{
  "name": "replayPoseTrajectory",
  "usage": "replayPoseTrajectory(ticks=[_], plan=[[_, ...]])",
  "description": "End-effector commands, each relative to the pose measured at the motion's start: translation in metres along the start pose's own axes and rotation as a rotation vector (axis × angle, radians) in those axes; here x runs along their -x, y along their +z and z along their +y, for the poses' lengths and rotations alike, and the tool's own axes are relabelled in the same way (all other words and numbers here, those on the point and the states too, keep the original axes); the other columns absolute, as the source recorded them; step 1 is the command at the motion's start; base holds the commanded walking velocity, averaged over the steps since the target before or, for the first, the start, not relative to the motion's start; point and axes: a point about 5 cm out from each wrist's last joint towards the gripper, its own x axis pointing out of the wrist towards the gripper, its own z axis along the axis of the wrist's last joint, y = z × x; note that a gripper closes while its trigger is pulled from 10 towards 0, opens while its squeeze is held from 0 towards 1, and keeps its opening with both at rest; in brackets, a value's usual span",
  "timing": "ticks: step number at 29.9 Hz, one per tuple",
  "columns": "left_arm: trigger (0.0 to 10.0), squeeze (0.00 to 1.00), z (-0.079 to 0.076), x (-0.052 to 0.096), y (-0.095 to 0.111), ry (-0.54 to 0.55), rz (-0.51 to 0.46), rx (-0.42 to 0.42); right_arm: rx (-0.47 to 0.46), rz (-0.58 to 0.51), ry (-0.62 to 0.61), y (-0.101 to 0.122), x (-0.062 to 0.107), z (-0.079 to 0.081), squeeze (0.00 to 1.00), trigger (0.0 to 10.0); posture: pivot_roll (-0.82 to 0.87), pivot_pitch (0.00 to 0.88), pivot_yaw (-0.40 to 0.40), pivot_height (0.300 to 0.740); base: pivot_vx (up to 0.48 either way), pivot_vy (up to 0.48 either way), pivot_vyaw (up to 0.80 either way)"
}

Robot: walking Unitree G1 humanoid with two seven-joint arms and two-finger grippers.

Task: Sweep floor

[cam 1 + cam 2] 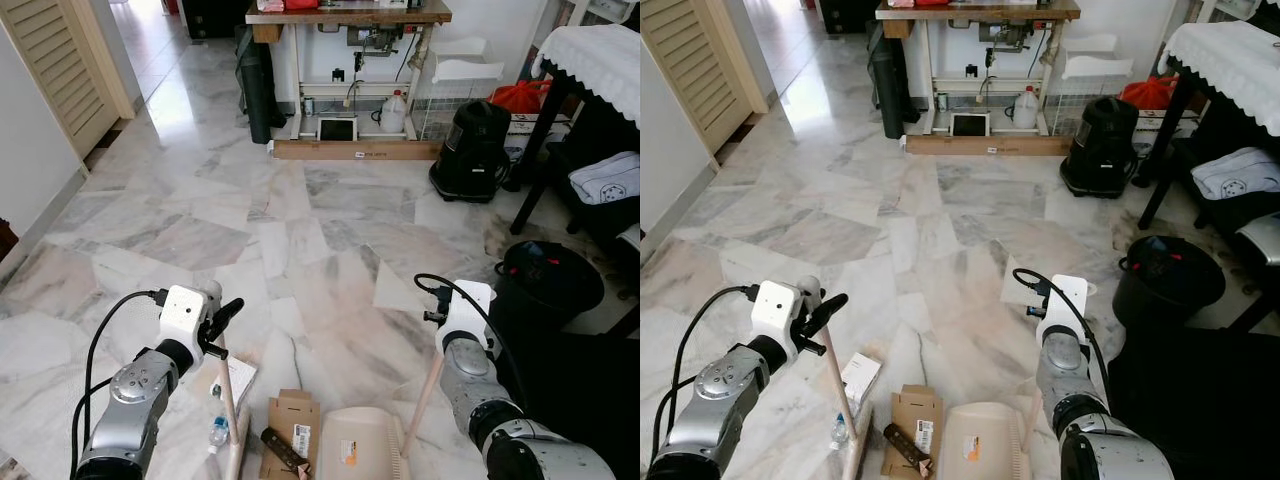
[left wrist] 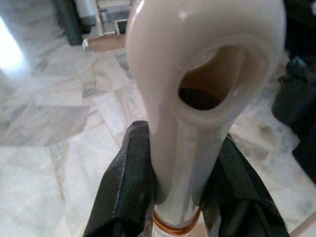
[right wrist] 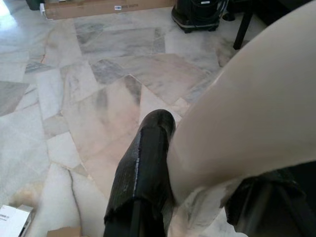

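Note:
My left gripper (image 1: 222,328) is shut on the top of a pale broom handle (image 1: 230,395), which slants down to the floor at the bottom of the head views. In the left wrist view the handle's hollow cream end (image 2: 207,79) sits clamped between both black fingers (image 2: 126,187). My right gripper (image 3: 197,197) is shut on the cream handle (image 1: 425,395) of a dustpan (image 1: 360,448), which rests on the floor between my arms. Litter lies beside the pan: a flat cardboard piece (image 1: 291,418), a small white box (image 1: 239,378), a crushed plastic bottle (image 1: 218,431) and a dark scrap (image 1: 283,448).
Marble floor stretches ahead. A black bin (image 1: 552,282) stands close on the right, a black vacuum (image 1: 472,150) farther back. A cloth-covered table (image 1: 598,55) is at the right, a sewing table (image 1: 350,15) with a long box (image 1: 355,150) at the back, a louvred door (image 1: 55,65) on the left.

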Motion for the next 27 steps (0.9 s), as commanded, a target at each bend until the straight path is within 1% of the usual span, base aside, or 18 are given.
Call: replayPoseTrajectory(ticks=[1,2,3,4,5,8,9,11,19,20,22,27], plan=[[10.0,0.00,0.005,-0.001,0.001,0.006,-0.008,0.069,0.006,0.034,-0.008,-0.009,0.002,-0.003,0.00,10.0,0.10,0.010,0.024,0.740,0.000,0.000,0.00],[10.0,0.00,0.006,-0.001,0.001,0.009,-0.010,0.091,0.006,0.034,-0.008,-0.009,0.002,-0.003,0.00,10.0,0.10,0.011,0.025,0.740,0.000,0.000,0.00],[10.0,0.00,0.006,-0.001,0.001,0.009,-0.010,0.091,0.006,0.034,-0.008,-0.009,0.002,-0.003,0.00,10.0,0.10,0.011,0.025,0.740,0.000,0.000,0.00],[10.0,0.00,0.007,-0.001,0.002,0.006,-0.011,0.134,0.006,0.035,-0.007,-0.009,0.002,-0.003,0.00,10.0,0.10,0.011,0.025,0.740,0.000,0.000,0.00],[10.0,0.00,0.007,-0.002,0.003,-0.004,-0.008,0.158,0.007,0.036,-0.007,-0.009,0.002,-0.003,0.00,10.0,0.10,0.011,0.025,0.740,0.000,0.000,0.00],[10.0,0.00,0.007,-0.002,0.003,-0.013,-0.005,0.178,0.007,0.036,-0.007,-0.009,0.002,-0.003,0.00,10.0,0.10,0.009,0.025,0.740,0.000,0.000,0.00],[10.0,0.00,0.007,-0.002,0.002,-0.025,0.000,0.195,0.007,0.035,-0.006,-0.009,0.002,-0.003,0.00,10.0,0.10,0.007,0.026,0.740,0.000,0.000,0.00],[10.0,0.00,0.006,-0.002,0.003,-0.046,0.000,0.259,0.006,0.030,-0.003,-0.008,0.002,-0.002,0.00,10.0,0.10,0.003,0.026,0.740,0.000,0.000,0.00],[10.0,0.00,0.005,-0.006,0.013,-0.052,-0.059,0.360,0.005,0.029,0.003,-0.008,0.002,0.000,0.00,10.0,0.10,0.000,0.026,0.740,0.000,0.000,0.00],[10.0,0.00,0.005,-0.006,0.013,-0.052,-0.059,0.360,0.005,0.029,0.003,-0.008,0.002,0.000,0.00,10.0,0.10,0.000,0.026,0.740,0.000,0.000,0.00],[10.0,0.00,0.005,-0.008,0.017,-0.062,-0.080,0.393,0.005,0.028,0.005,-0.008,0.002,0.000,0.00,10.0,0.10,0.000,0.026,0.740,0.000,0.000,0.00],[10.0,0.00,0.004,-0.010,0.024,-0.089,-0.097,0.425,0.006,0.028,0.006,-0.007,0.002,0.000,0.00,10.0,0.10,0.000,0.023,0.740,0.000,0.000,0.00]])
